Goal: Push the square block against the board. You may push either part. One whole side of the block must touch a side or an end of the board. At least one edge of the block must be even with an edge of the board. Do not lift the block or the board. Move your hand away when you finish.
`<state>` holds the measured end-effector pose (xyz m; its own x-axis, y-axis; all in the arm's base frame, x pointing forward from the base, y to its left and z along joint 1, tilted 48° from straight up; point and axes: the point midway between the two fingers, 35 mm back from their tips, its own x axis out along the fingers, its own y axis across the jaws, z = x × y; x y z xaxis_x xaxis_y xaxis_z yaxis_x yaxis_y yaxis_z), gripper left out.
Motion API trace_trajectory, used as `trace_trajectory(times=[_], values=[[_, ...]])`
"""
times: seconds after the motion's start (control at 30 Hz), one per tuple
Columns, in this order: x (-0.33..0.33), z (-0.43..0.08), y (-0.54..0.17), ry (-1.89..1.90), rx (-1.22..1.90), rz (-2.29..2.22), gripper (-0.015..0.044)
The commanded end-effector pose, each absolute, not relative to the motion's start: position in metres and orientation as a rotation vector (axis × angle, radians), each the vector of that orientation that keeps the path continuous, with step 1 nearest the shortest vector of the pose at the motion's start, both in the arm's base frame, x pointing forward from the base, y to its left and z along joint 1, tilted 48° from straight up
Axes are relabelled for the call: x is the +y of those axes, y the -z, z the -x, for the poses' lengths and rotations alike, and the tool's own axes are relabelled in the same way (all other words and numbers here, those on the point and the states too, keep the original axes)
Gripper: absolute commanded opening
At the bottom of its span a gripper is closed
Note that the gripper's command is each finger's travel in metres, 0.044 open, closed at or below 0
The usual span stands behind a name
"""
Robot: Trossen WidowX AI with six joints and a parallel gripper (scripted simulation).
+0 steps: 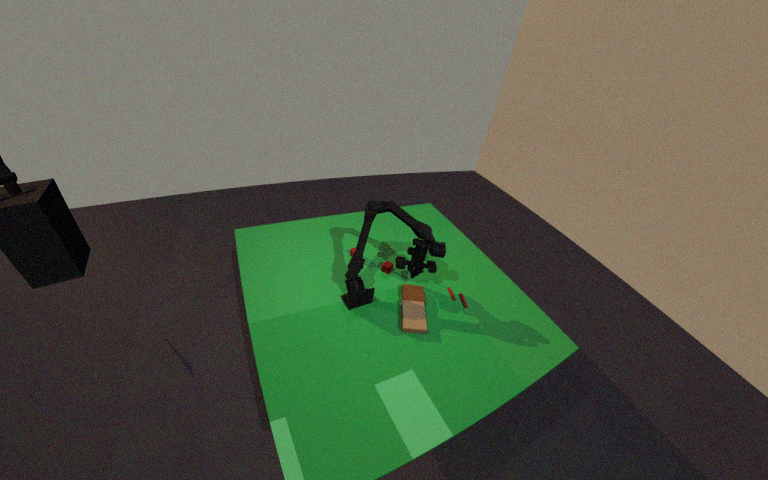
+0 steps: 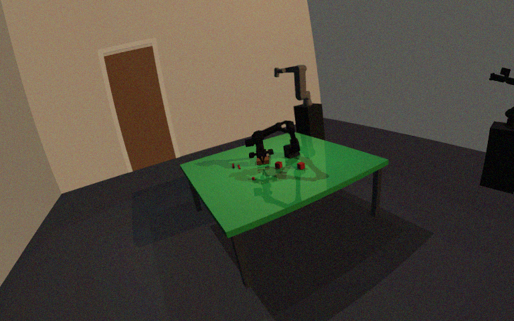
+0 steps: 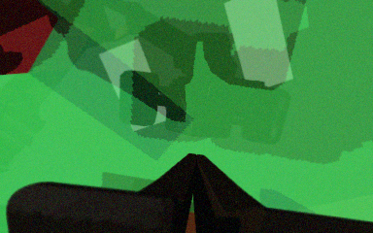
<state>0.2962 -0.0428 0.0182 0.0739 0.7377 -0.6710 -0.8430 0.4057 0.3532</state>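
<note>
The square brown block [image 1: 413, 293] [image 2: 264, 161] lies on the green table top [image 1: 294, 350] [image 2: 265, 204], end to end with the paler tan board [image 1: 414, 319]. Their long side edges look even. My gripper [image 1: 414, 275] [image 2: 260, 156] [image 3: 194, 161] is shut and empty. It hangs just above the far side of the block, with a small gap to it. In the wrist view only a brown sliver [image 3: 190, 224] shows under the fingers. From the exterior view the board is hidden behind the block and the gripper.
Two red cubes [image 1: 386, 267] [image 1: 352, 251] [image 2: 278, 164] [image 2: 300, 165] lie near the arm's base [image 1: 356, 297]; one shows in the wrist view [image 3: 24, 44]. Two thin red sticks [image 1: 451, 292] [image 1: 463, 300] lie right of the block. Other robots on black stands are off the table.
</note>
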Motion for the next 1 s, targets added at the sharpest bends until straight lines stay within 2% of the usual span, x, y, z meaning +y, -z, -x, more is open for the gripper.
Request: trace_trajectory(times=[0.0, 0.2, 0.97], values=[[-0.071, -0.295, -0.04, -1.169, 0.896, 0.154, 0.0], [-0.073, -0.297, -0.037, -1.144, 0.905, 0.133, 0.0], [-0.126, -0.302, 0.013, -0.713, 1.301, -0.505, 0.0]])
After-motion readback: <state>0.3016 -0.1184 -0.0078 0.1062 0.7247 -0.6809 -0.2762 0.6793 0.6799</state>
